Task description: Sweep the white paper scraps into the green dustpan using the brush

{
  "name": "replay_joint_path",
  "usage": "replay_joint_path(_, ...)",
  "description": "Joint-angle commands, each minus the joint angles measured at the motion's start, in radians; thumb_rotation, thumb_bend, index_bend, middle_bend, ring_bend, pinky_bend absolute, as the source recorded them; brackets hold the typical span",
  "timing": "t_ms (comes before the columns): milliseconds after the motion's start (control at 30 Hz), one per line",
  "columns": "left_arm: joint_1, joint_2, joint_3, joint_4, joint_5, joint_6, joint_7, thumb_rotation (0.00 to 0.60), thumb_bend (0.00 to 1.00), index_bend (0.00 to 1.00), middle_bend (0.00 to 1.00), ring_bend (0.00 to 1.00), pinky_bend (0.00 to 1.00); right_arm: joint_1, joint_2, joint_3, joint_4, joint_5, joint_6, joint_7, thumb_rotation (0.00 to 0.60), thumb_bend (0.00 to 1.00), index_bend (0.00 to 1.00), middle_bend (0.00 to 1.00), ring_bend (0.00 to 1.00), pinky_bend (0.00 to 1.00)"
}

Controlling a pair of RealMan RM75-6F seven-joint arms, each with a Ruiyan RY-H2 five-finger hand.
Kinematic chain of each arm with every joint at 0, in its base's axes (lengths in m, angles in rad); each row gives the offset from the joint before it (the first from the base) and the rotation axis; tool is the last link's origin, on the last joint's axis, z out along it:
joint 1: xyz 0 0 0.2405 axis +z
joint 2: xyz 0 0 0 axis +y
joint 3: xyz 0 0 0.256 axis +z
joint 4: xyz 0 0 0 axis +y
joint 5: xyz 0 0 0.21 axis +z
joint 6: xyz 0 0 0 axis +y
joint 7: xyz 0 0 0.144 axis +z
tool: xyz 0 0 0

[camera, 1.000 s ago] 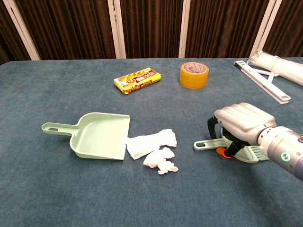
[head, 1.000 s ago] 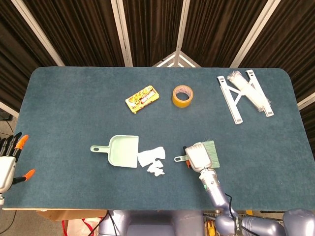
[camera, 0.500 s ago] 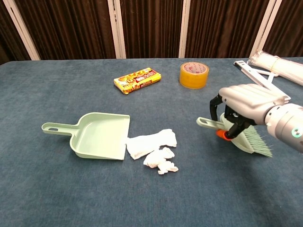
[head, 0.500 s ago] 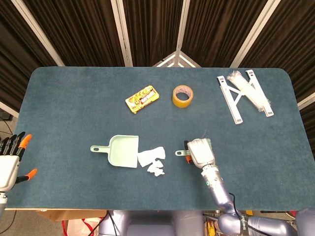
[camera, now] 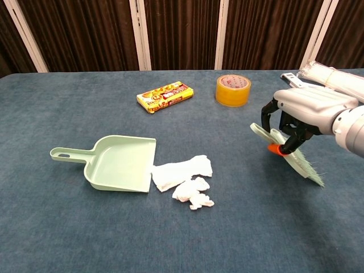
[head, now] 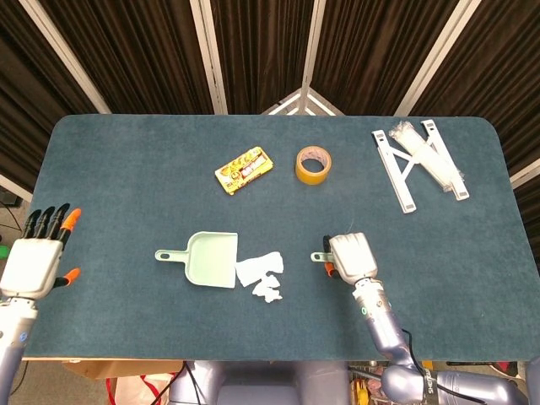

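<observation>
We lifted the brush off the surface.

A moment before, our right hand [camera: 304, 116] was down low with the brush [camera: 287, 153] lying flat, and now the brush hung tilted in the air with its bristles pointing down, so we think the sweeping could start next. The fingers [camera: 272, 109] of that hand were curled tight around the brush handle. The paper scraps [camera: 185, 179] lay in a small pile touching the open edge of the green dustpan [camera: 116, 163], well apart from the brush. Our left hand [head: 38, 257] had come up by the edge of the blue surface [head: 126, 169], and its fingers [head: 52, 221] were spread wide and held nothing.
</observation>
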Motion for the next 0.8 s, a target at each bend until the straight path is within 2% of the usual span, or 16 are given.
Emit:
replay_joint_path(33,-0.077,-0.022,-0.043,-0.068,-0.112,-0.051,0.136,0.600,0.05,0.05,0.03,0.09,0.17,0.005,-0.001,-0.004,-0.002,0.004,0.006,-0.002,0.600,0.41,0.73,0.95,1.00,0.91)
replay_joint_path(300,-0.155,-0.075,-0.047,-0.095,-0.204,-0.054,0.304,0.600,0.08,0.09,0.16,0.18,0.25,0.018,0.001,-0.009,-0.008,0.013,0.019,-0.004,0.600,0.41,0.73,0.95,1.00,0.91)
replay_joint_path(400,-0.172,-0.095,-0.046,-0.091,-0.233,-0.052,0.335,0.600,0.10,0.12,0.27,0.28,0.34,0.020,0.004,-0.010,-0.010,0.014,0.023,-0.002,0.600,0.41,0.73,0.95,1.00,0.91)
replay_joint_path(500,-0.191,-0.120,-0.046,-0.086,-0.268,-0.053,0.352,0.600,0.12,0.18,0.43,0.44,0.48,0.021,0.007,-0.015,-0.011,0.014,0.027,0.000,0.600,0.41,0.73,0.95,1.00,0.91)
replay_joint_path(533,-0.195,-0.126,-0.046,-0.085,-0.277,-0.054,0.354,0.600,0.14,0.21,0.51,0.52,0.55,0.020,0.008,-0.016,-0.011,0.014,0.028,0.001,0.600,0.41,0.73,0.95,1.00,0.91)
replay_joint_path(633,-0.215,-0.154,-0.044,-0.074,-0.306,-0.063,0.367,0.600,0.17,0.24,0.65,0.65,0.70,0.021,0.010,-0.019,-0.012,0.013,0.032,0.004,0.600,0.41,0.73,0.95,1.00,0.91)
replay_joint_path(733,-0.239,-0.193,-0.041,-0.051,-0.341,-0.068,0.388,0.600,0.21,0.28,0.77,0.77,0.79,0.021,0.014,-0.024,-0.016,0.015,0.034,0.003,0.600,0.41,0.73,0.95,1.00,0.91)
replay_joint_path(800,-0.252,-0.217,-0.041,-0.035,-0.366,-0.068,0.400,0.600,0.23,0.29,0.82,0.81,0.82,0.022,0.016,-0.027,-0.019,0.015,0.036,0.004,0.600,0.41,0.73,0.95,1.00,0.91)
